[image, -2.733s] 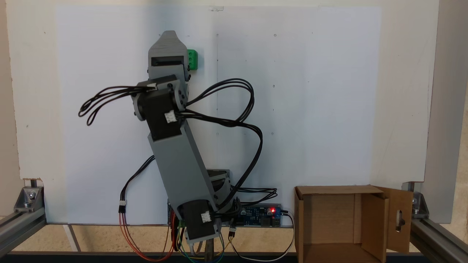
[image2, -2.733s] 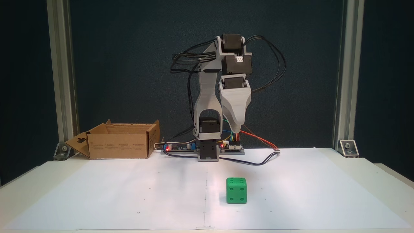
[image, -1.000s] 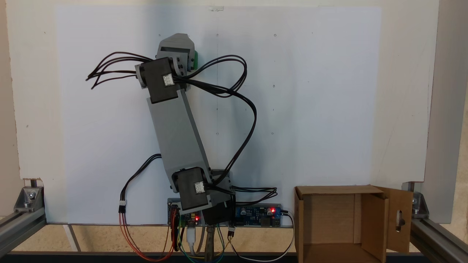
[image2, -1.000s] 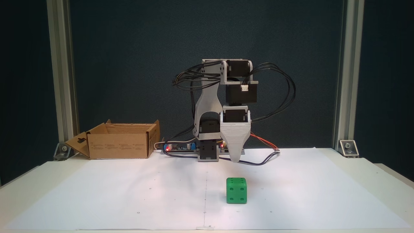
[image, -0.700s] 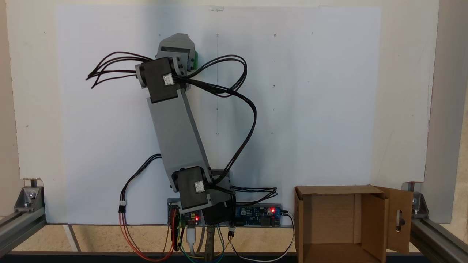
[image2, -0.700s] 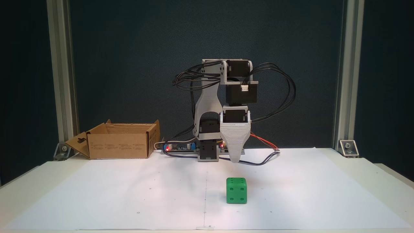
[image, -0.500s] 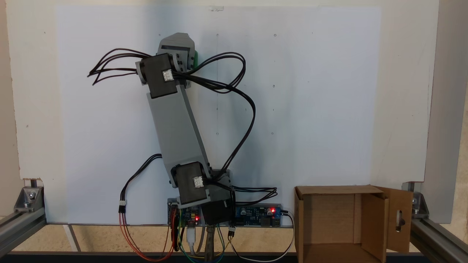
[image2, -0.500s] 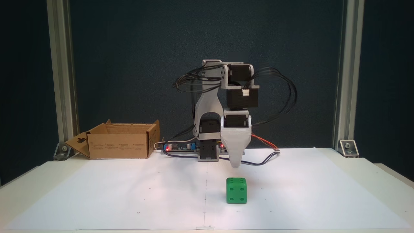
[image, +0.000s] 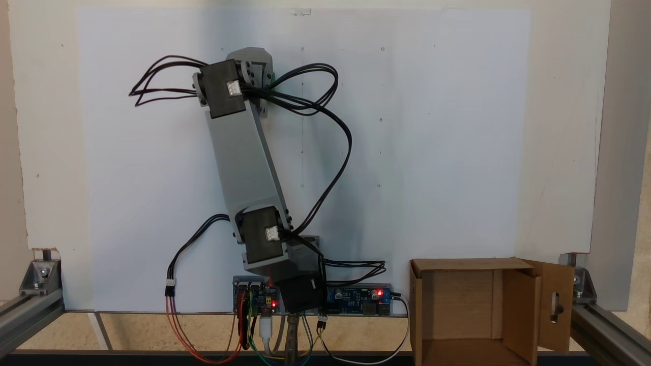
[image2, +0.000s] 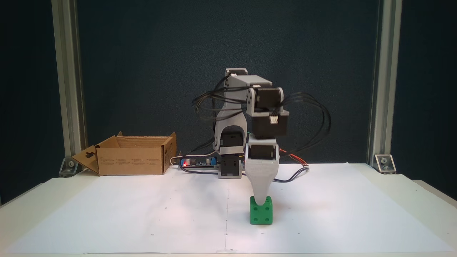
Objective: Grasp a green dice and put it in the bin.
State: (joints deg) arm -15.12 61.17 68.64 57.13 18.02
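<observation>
Green plastic, the small rounded cube with recessed pips, the green dice [image2: 261, 214], sat on the white paper sheet [image2: 321, 221] directly beneath my grey printed gripper [image2: 261, 203]. In a fixed view my tip overlapped the cube's upper edge, pointing straight down at it. From above, my gripper body [image: 250, 60] covered the cube almost wholly, so the offset was vertical, not sideways. I could not tell how my jaws stood, since they lay one behind the other. The brown corrugated cardboard bin [image2: 132, 155] stood well apart, beside my base.
</observation>
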